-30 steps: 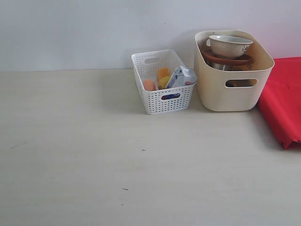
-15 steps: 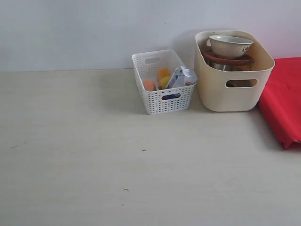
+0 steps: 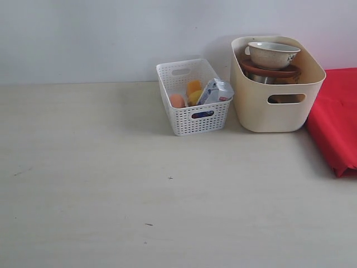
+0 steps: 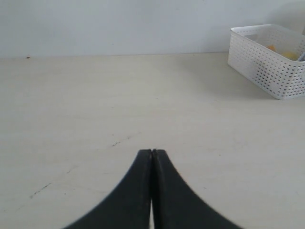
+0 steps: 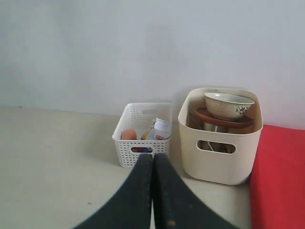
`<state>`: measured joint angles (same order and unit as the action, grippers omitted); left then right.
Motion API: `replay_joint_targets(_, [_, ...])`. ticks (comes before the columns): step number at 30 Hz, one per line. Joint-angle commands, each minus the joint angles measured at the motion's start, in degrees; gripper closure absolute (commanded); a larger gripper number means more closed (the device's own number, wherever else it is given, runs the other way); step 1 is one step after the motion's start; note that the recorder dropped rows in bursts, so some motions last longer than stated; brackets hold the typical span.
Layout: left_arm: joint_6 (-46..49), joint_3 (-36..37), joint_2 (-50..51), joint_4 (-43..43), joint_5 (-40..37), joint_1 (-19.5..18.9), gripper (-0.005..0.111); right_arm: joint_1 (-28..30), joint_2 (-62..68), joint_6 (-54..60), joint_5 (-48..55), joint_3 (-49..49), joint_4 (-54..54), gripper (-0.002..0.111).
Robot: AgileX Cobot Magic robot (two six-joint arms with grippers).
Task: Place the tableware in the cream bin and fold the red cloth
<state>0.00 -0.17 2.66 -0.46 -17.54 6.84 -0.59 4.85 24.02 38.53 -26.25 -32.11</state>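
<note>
My left pincer (image 4: 151, 155) was shut tight with nothing in it. It hung low over the bare left side of the tabletop (image 3: 100, 178), where there was nothing to pick up.

Near the middle, by the far wall, stood the white basket (image 3: 192, 121). It held the milk carton (image 3: 215, 91) and some round orange and yellow food. I think that stuff was put there because it is not tableware.

Just to the right of it stood the cream bin (image 3: 262, 114). The plate (image 3: 270, 71) lay across the top of the bin, and the bowl (image 3: 273, 53) sat on the plate. They were piled high, I think, because other things were under them. A bit of the steel cup (image 3: 261, 79) peeked out below. I could not see the knife, spoon or chopsticks.

At the far right lay the red cloth (image 3: 334, 120), doubled over at its near edge, so it looked folded to me.

My right pincer (image 5: 152, 157) was shut and empty too, held back from the bin. The job looked about done.
</note>
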Motion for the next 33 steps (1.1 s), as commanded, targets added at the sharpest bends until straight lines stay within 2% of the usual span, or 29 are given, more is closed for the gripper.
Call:
replay_joint_targets(1, [-0.5, 0.2, -0.2, -0.6, 0.1, -0.2, 0.107, -0.1, -0.4, 0.0, -0.7, 0.3, 0.6, 0.108])
replay_joint_targets(6, [-0.5, 0.2, -0.2, -0.6, 0.1, -0.2, 0.107, -0.1, -0.4, -0.1, -4.3, 0.9, 1.8, 0.108])
replay_joint_targets(18, [-0.5, 0.2, -0.2, -0.6, 0.1, -0.2, 0.107, -0.1, -0.4, -0.1, -16.8, 10.0, 1.6, 0.108])
replay_joint_targets(33, [-0.5, 0.2, -0.2, -0.6, 0.1, -0.2, 0.107, -0.1, -0.4, 0.3, -19.0, 13.9, 5.6, 0.108])
